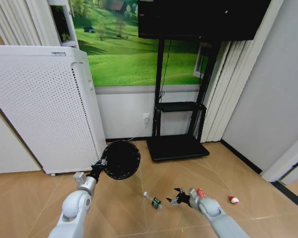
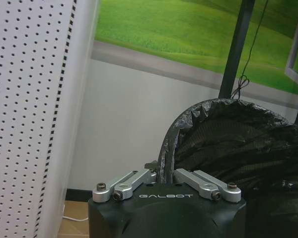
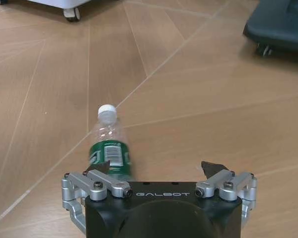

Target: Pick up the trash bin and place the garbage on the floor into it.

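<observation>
— Black mesh: the trash bin [image 1: 121, 159], lined with a black bag, hangs above the floor [image 1: 129, 208] in front of the white perforated appliance [image 1: 44, 106]. The left tool [image 2: 165, 174] is clamped on its rim.

— And the right tool [image 3: 156, 167]?

— Low over the wood floor, spread wide, one finger beside the clear plastic bottle [image 3: 108, 144] with the green label. A red wrapper [image 1: 200, 192] lies just by that arm; the red-and-white piece [image 1: 233, 200] sits farther right.
</observation>
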Available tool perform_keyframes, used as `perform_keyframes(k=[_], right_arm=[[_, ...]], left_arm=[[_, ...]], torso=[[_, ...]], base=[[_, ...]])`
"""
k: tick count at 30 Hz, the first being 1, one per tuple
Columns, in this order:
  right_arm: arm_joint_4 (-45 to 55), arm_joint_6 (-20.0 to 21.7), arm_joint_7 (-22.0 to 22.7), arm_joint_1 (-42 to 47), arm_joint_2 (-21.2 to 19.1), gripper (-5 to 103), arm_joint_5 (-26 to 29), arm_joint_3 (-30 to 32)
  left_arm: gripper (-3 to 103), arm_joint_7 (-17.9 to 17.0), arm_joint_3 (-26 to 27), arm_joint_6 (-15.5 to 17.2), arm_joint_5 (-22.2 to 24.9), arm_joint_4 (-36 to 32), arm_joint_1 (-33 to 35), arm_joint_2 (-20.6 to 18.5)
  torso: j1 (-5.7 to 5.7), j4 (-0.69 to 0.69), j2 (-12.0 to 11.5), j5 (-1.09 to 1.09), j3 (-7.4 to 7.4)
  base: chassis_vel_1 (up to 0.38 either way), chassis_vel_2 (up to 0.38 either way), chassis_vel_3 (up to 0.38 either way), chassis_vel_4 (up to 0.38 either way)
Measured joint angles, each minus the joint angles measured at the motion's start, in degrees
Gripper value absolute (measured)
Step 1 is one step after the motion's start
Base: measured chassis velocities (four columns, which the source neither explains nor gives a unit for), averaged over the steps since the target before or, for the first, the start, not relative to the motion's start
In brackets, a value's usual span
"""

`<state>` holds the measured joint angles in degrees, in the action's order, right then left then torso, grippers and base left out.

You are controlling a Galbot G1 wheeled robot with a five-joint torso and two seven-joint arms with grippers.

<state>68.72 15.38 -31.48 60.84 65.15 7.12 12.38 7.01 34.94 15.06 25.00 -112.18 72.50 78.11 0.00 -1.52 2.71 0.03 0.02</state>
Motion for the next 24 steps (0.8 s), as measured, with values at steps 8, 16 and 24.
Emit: perform_keyframes(k=[8, 16, 24], right_arm=[[-0.46, 3.68, 3.64, 0.91, 2.93, 100, 3.94, -1.91], [-2.82, 2.99, 5.55, 0.48, 4.31, 100, 3.37, -2.08], [-4.20, 2.36, 6.73, 0.30, 5.48, 100, 2.91, -2.56]], left_arm=[[3, 0.18, -2.07, 0.08, -0.94, 0.93, -0.03, 0.09], [3, 0.15, -2.86, 0.00, -1.12, 0.12, 0.27, -0.07], [3, 0.15, -3.04, 0.01, -1.11, -0.01, 0.12, -0.01]], torso=[[0.00, -0.02, 0.00, -0.03, 0.00], [0.00, -0.05, 0.00, -0.03, 0.00], [0.00, -0.04, 0.00, -0.03, 0.00]], base=[[0.000, 0.000, 0.000, 0.000], [0.000, 0.000, 0.000, 0.000], [0.000, 0.000, 0.000, 0.000]])
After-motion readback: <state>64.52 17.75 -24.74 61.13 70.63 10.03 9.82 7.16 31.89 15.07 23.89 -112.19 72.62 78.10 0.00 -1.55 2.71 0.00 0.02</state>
